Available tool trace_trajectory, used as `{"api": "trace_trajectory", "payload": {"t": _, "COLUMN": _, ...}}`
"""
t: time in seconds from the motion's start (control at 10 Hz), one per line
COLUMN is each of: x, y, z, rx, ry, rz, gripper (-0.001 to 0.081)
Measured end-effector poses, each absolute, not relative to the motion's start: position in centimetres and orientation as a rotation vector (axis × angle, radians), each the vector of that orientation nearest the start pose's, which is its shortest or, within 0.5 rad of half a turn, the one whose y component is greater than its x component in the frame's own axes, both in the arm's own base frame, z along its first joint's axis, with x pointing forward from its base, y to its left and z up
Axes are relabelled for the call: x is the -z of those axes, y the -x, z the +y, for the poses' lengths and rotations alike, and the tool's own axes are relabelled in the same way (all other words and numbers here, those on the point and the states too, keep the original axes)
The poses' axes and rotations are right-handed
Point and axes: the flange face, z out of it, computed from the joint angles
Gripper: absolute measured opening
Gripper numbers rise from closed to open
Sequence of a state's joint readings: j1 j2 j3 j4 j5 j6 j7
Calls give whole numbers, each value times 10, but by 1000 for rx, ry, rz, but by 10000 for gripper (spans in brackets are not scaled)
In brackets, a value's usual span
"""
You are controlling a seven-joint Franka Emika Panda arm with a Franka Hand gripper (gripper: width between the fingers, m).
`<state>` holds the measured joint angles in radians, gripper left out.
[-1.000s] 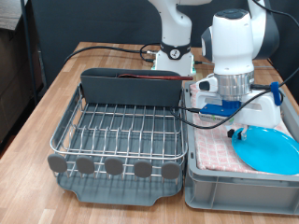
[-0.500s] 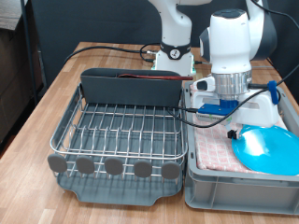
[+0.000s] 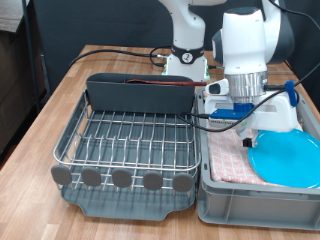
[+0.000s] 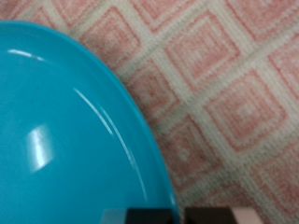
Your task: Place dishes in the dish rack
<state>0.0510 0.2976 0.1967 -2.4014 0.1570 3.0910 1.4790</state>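
Note:
The light-blue plate (image 3: 288,158) lies tilted in the grey bin at the exterior view's right, over the pink checkered cloth (image 3: 232,160). My gripper (image 3: 251,141) is down at the plate's left rim and looks shut on it. In the wrist view the plate (image 4: 65,131) fills one side, with its rim running in between the dark fingertips (image 4: 154,216) at the picture's edge. The dish rack (image 3: 130,140) stands at the left with nothing on its wire grid. A reddish-brown spoon (image 3: 150,84) lies in its tall trough. The white cup does not show.
The grey cloth-lined bin (image 3: 230,196) sits right beside the rack on the wooden table (image 3: 50,105). The checkered cloth (image 4: 234,93) fills the rest of the wrist view. The arm's white base (image 3: 185,60) and cables stand behind the rack.
The plate has shifted and tilted a little in the bin; its left rim sits slightly higher. The gripper has stayed at the plate's left rim.

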Motion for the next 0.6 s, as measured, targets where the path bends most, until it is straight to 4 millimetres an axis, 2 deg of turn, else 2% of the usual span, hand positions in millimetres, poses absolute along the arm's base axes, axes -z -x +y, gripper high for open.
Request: {"api": "trace_trajectory", "payload": {"t": 0.6, "x": -274, "y": -525, "z": 104, "rx": 174, "ry": 2190, "rz": 1859, "gripper": 18}}
